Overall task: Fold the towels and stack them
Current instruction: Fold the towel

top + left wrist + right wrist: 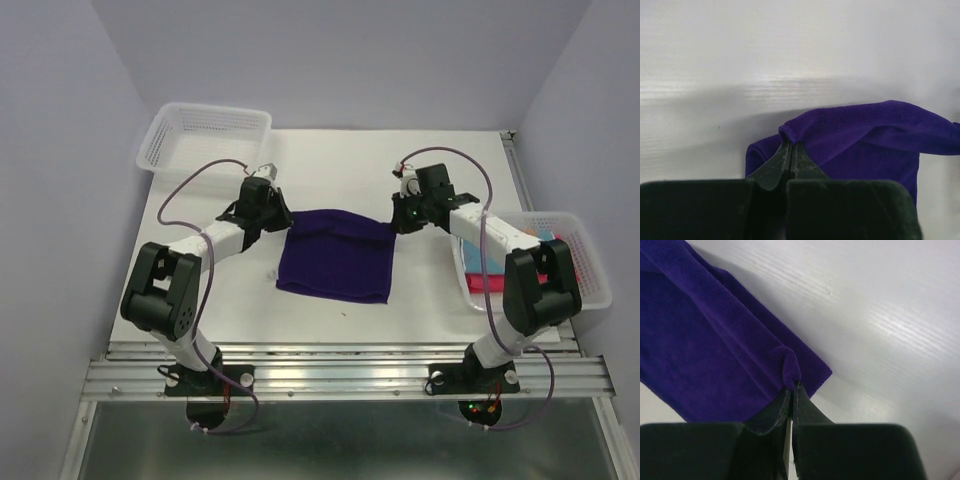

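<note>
Purple cloth spans the gap between two robot arms: a dark navy-purple soft towel [335,258] lies at the middle of the white table [330,160], its near part flat and its far edge drawn up at both corners. Both arms reach inward from their bases at the near edge, elbows bent outward and wrists angled toward the centre. The left gripper [286,220] is at the towel's far left corner, and the right gripper [393,222] is at its far right corner. In the left wrist view the fingers are pressed together on a pinched fold of the fabric, which rises off the table and drapes away to the right. The right wrist view likewise shows fingers closed on a bunched corner, with a long crease running through the cloth. A white plastic mesh basket [205,135] sits at the table's far left corner. A second white mesh basket [580,262] at the right edge holds pink and light blue items, partly hidden.
</note>
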Action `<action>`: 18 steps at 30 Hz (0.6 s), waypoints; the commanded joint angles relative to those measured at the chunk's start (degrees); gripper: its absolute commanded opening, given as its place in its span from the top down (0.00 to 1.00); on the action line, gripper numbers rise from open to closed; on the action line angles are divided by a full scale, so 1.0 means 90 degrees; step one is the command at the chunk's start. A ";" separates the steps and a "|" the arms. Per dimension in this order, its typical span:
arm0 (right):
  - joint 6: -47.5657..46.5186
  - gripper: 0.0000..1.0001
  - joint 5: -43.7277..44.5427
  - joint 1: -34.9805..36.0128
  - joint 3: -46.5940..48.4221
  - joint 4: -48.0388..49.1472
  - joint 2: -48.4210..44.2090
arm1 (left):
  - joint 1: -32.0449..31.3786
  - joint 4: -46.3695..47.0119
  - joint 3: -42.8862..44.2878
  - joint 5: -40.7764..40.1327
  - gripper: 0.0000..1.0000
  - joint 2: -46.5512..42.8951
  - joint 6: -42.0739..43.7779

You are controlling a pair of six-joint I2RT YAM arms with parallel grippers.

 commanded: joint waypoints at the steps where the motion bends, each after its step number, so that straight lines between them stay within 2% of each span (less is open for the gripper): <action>1: 0.0396 0.99 -0.0331 0.0121 -0.0525 0.0226 -0.0657 | -0.0069 0.0792 -0.0661 0.0363 1.00 -0.0611 -0.0260; 11: 0.0904 0.99 -0.0721 0.0618 -0.1824 0.0372 -0.1966 | -0.0167 0.1164 -0.2302 0.0090 1.00 -0.2250 -0.0798; 18: 0.1265 0.99 -0.0263 0.0961 -0.2274 0.0362 -0.2425 | -0.0206 0.1369 -0.3112 0.0021 1.00 -0.2712 -0.1042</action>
